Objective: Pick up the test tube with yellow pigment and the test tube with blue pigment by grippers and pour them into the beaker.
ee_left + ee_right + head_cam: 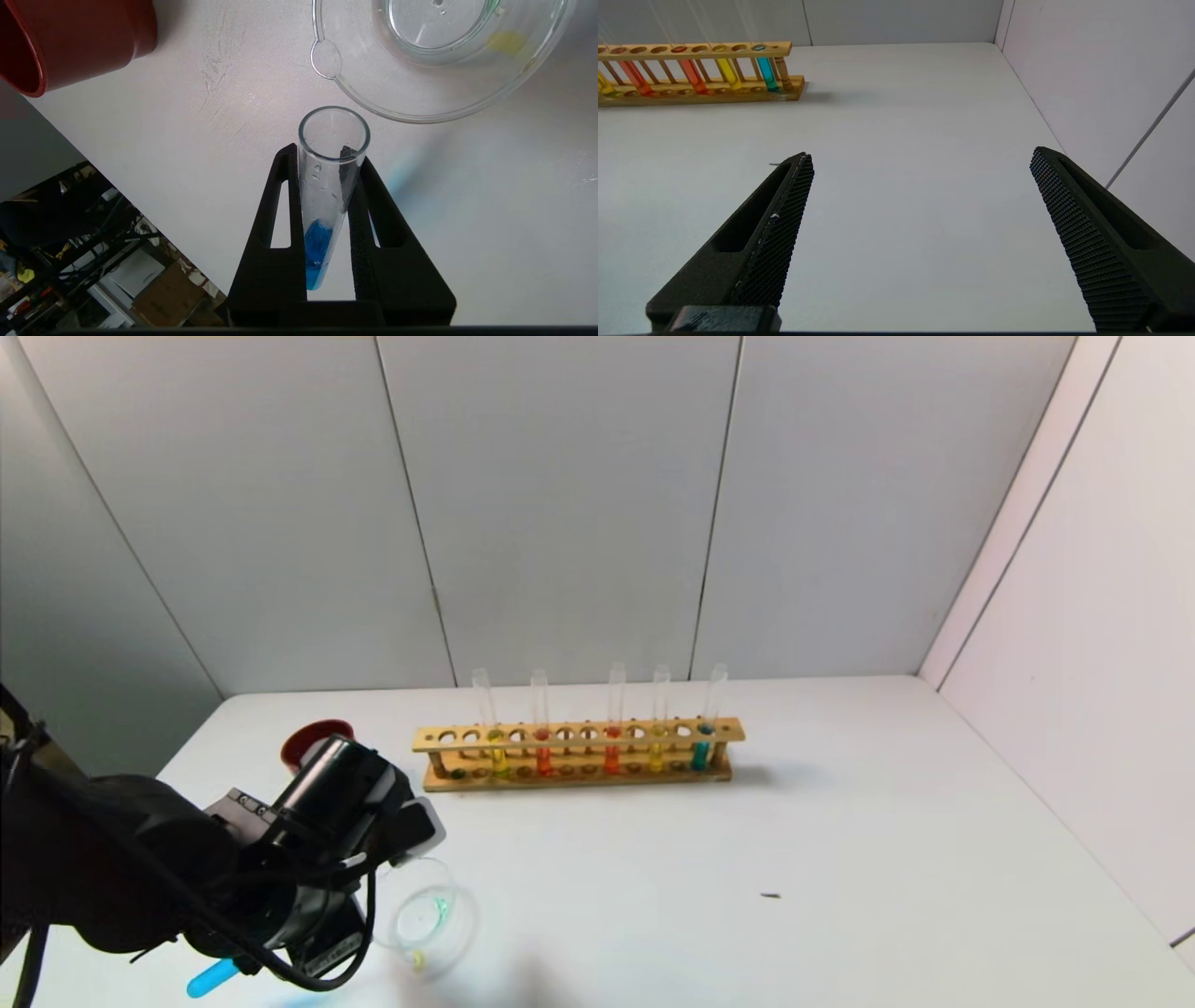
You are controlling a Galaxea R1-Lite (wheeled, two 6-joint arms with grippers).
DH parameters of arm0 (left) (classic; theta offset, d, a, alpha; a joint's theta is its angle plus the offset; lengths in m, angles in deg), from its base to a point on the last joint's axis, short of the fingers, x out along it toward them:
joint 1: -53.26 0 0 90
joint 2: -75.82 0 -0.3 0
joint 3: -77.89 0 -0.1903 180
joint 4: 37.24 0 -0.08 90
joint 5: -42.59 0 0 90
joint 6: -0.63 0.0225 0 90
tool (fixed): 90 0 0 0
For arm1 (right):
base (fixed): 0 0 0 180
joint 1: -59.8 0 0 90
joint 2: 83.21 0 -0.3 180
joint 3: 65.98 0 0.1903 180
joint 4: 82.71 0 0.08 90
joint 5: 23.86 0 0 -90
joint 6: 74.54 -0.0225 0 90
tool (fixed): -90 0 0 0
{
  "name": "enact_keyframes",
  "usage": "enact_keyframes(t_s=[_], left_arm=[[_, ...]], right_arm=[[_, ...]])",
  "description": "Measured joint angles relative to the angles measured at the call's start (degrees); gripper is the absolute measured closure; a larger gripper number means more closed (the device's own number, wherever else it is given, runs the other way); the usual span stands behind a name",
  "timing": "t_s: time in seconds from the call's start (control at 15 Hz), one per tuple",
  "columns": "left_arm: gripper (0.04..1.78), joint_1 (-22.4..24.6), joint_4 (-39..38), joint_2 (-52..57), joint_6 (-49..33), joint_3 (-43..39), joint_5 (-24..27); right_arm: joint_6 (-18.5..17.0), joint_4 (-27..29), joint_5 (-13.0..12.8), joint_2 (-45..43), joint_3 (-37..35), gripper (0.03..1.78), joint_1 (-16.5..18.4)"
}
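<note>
Fingers (pixel 280 224) of your left gripper (pixel 322 154) are clamped on the test tube with blue pigment (pixel 327 196), mouth just short of the beaker (pixel 355 93); next, tip it over that rim, while your right gripper (pixel 920 163) idles spread wide.

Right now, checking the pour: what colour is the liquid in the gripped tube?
Blue, clearest in the left wrist view.

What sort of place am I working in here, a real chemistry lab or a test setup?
Probably a mock lab bench in a robot test cell: a white table walled by plain panels, a wooden rack of coloured tubes, a glass beaker. The left gripper holds a blue tube; storage clutter shows beyond the table edge.
</note>
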Motion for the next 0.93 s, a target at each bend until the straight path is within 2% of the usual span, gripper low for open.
enact_keyframes(t_s=[0.4,0.93], left_arm=[[1.51,0.0,11.3,-5.9,0.3,7.3,-0.3],[1.51,-2.3,23.7,-10.5,0.9,15.4,-4.4]], right_arm=[[0.0,0.0,0.0,0.0,0.0,0.11,0.0],[0.0,0.0,0.0,0.0,0.0,0.11,0.0]])
